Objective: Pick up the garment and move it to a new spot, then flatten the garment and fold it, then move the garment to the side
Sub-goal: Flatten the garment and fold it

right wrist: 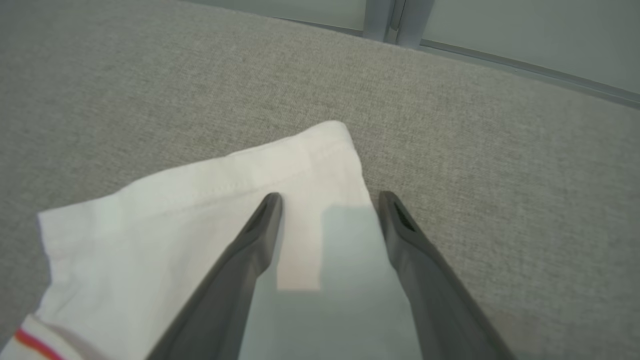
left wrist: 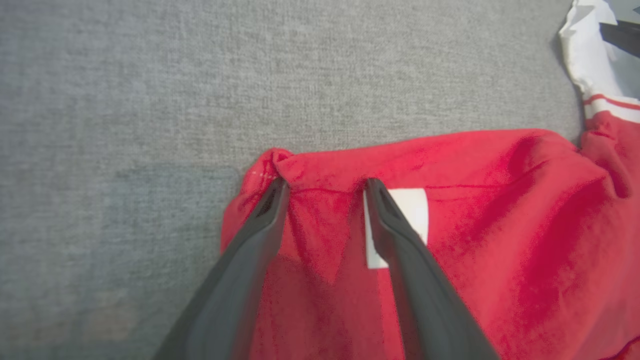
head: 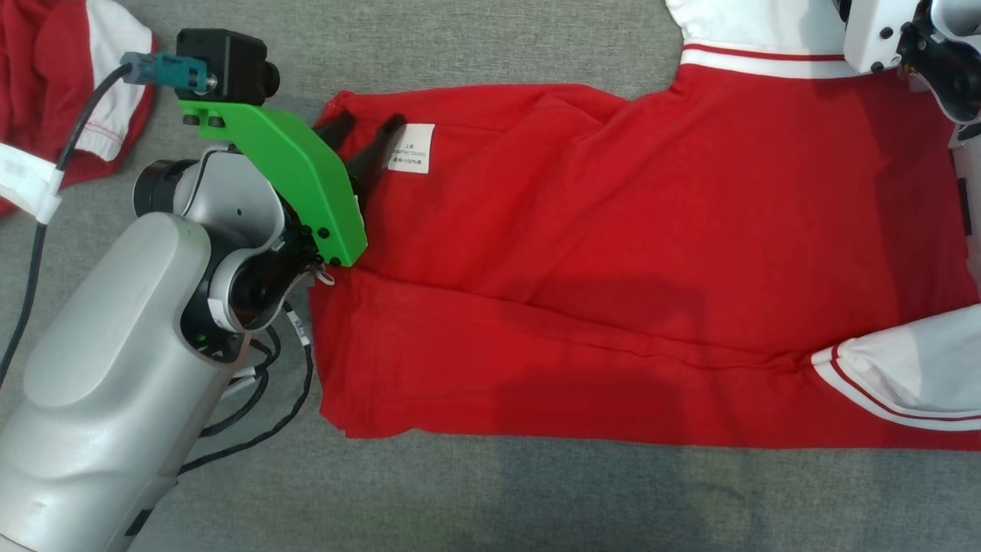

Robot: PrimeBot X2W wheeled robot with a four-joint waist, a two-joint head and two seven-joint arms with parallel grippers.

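Garment (left wrist: 500, 225) edge, grey surface (left wrist: 200, 75) beyond

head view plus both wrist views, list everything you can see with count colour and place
shirt: one, red, spread across the middle of the surface
sleeves: two, white with a red stripe, at the shirt's right end
label: one, white, near the shirt's left hem
second garment: one, red and white, bunched at the far left
surface: one, grey fabric, under everything
wall: one, pale grey-green, beyond the surface's far edge
camera bracket: one, green, on the left wrist
left end effector: one, dark fingers, open, at the shirt's hem by the label
right end effector: one, dark fingers, open, over a white sleeve
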